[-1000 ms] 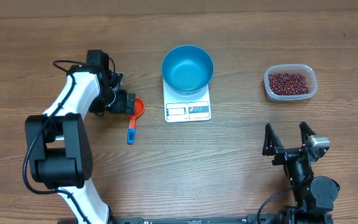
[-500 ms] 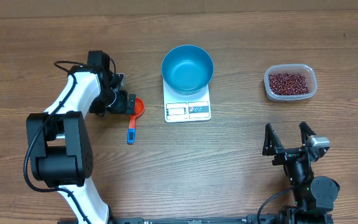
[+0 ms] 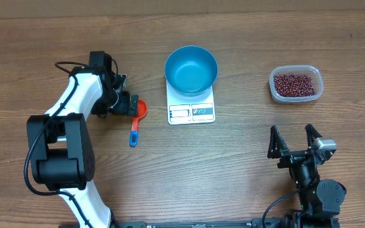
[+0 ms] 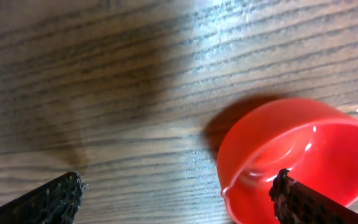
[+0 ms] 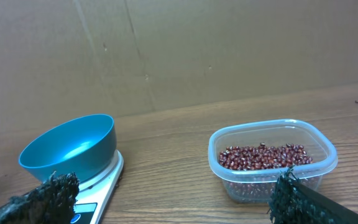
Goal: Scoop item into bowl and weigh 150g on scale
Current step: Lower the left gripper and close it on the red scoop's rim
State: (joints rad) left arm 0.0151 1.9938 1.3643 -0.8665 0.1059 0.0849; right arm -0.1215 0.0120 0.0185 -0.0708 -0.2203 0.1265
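Overhead: the left claw stands wide, just beside the red cup of the scoop at 3 o'clock. The scoop's handle runs toward 6 o'clock. The left arm is nearer.

Left wrist: the cup sits off-centre, at 4 o'clock.

Right wrist: the right claw is wide and empty, with the beans at 1 o'clock.

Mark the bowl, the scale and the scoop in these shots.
bowl (image 3: 191,69), overhead view, on its inner floor.
scale (image 3: 191,113), overhead view, on the display panel in front of the bowl.
scoop (image 3: 134,134), overhead view, on its blue handle.
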